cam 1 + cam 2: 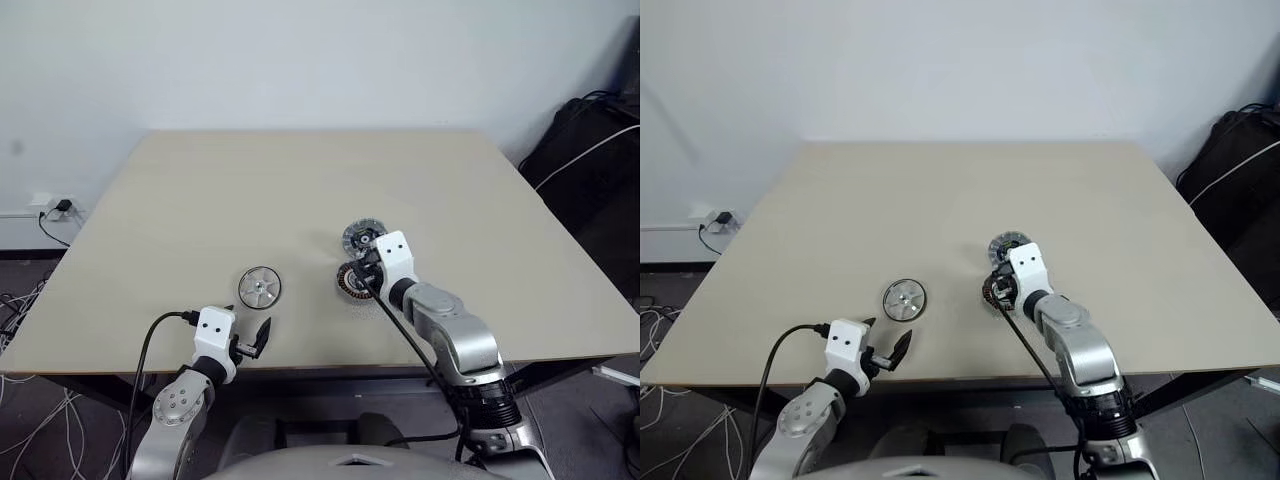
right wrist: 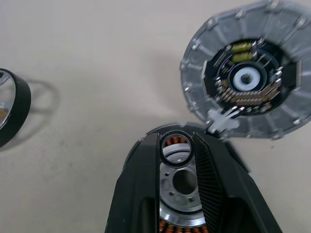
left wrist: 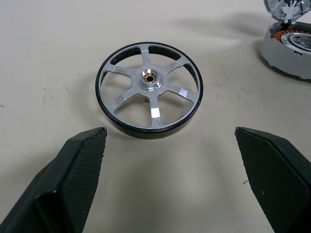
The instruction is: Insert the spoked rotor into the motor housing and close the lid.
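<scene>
Your right claw [image 2: 177, 160] grips a small black ring over the motor housing [image 1: 352, 282] (lid [image 2: 250, 75] hinged open): it may tilt; left claw [image 3: 170, 145], released, could nudge the spoked rotor [image 3: 149, 90].

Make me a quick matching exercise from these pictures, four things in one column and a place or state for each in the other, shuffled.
1. spoked rotor
2. lid
3. left tool
4. right tool

A. shut on a small black ring
B. open, holding nothing
C. flipped open beside the motor housing
D. flat on the table ahead of the left tool

Pairs: 1-D, 2-C, 3-B, 4-A
</scene>
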### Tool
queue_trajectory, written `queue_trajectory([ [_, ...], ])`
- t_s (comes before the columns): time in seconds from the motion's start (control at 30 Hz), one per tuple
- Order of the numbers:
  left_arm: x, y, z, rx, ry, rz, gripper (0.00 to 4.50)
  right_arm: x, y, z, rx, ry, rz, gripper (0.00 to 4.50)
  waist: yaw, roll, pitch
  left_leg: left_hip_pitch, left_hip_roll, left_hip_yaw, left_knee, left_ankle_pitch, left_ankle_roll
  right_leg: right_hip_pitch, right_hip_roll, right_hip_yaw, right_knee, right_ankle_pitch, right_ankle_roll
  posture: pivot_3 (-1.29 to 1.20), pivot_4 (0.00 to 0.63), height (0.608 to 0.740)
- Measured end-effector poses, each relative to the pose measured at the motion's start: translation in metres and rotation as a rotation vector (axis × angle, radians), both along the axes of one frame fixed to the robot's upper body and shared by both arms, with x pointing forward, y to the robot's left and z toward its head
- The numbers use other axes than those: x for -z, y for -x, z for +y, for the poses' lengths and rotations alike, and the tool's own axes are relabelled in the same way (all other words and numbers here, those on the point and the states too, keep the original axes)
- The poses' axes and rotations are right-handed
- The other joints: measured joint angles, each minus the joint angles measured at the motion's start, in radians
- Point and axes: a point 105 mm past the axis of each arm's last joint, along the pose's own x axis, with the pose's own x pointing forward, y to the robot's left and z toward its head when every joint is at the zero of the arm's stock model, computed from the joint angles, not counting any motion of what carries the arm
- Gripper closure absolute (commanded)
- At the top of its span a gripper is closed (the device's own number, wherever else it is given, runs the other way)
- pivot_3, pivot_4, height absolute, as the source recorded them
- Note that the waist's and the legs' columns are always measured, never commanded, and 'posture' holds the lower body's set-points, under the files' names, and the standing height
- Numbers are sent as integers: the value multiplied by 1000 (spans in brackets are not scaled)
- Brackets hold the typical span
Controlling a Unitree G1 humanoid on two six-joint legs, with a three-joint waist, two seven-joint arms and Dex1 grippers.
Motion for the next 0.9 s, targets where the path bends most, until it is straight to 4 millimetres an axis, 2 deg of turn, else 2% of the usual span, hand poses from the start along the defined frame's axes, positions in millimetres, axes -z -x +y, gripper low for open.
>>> queue_trajectory([
  [0.2, 1, 1, 0, -2, -1, 4, 0, 11, 0, 3, 41, 6, 28, 3818, 0, 1, 1, 0, 0, 0, 0, 0, 0, 0, 0, 0, 0, 0, 0, 0, 0, 740],
  [0.47, 1, 1, 1, -5, 0, 4, 0, 14, -4, -3, 131, 43, 23, 3818, 0, 1, 1, 0, 0, 0, 0, 0, 0, 0, 0, 0, 0, 0, 0, 0, 0, 740],
  [0.9, 1, 1, 1, -8, -1, 3, 0, 24, -3, -2, 176, 57, 69, 3818, -1, 2, 1, 0, 0, 0, 0, 0, 0, 0, 0, 0, 0, 0, 0, 0, 0, 740],
])
